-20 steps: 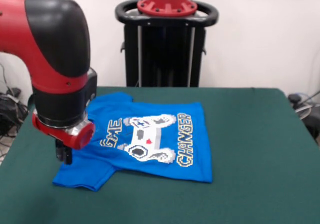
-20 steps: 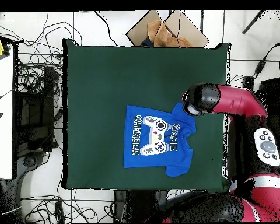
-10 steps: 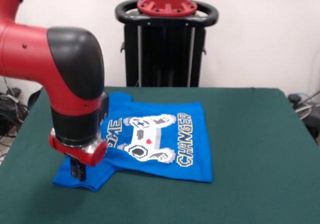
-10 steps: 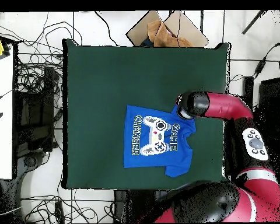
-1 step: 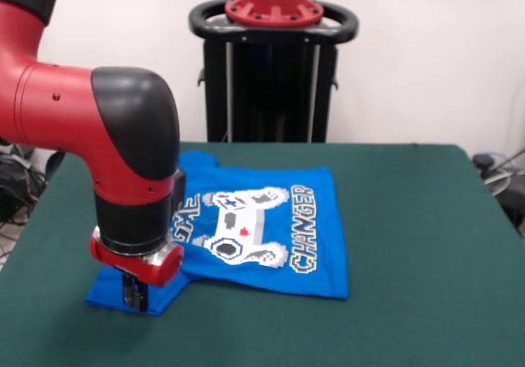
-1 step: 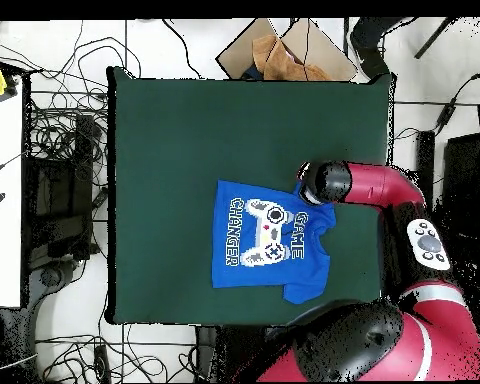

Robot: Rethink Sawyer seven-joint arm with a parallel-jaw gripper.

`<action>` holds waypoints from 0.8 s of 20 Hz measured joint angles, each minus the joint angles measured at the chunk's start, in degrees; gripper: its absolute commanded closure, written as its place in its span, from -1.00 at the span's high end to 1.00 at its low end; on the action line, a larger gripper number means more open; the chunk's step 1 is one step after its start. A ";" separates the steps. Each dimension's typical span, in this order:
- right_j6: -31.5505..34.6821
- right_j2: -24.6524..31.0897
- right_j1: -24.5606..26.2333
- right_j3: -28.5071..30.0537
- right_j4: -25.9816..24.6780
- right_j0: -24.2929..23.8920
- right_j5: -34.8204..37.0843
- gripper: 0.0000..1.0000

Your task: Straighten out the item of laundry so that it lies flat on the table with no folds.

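From the front there is one blue T-shirt (image 5: pixel 254 231), one green counter (image 5: pixel 410 244) and one red and black arm; the shirt lies spread with its game-controller print and "GAME CHANGER" lettering up, nearer the counter's left edge than its right, well in from the front edge. The arm's jaws (image 5: pixel 135 295) stand on the shirt's front left sleeve, which looks nearly flat under them; the dark tips sit close together, but whether they pinch cloth I cannot tell. From overhead the same single T-shirt (image 6: pixel 259 245) lies toward the counter's (image 6: pixel 184 130) bottom edge, body flat, one sleeve pointing toward that edge but stopping short of it; here the arm's wrist covers the other sleeve and the jaws themselves, which only the front view shows.
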 measured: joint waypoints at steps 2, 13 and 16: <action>0.00 -0.18 0.01 -0.08 0.00 0.18 -0.01 -1.00; 0.00 -1.25 -0.39 -0.10 -4.39 2.13 -2.58 -1.00; 0.00 -2.74 -0.67 0.19 -7.08 3.87 -6.02 -1.00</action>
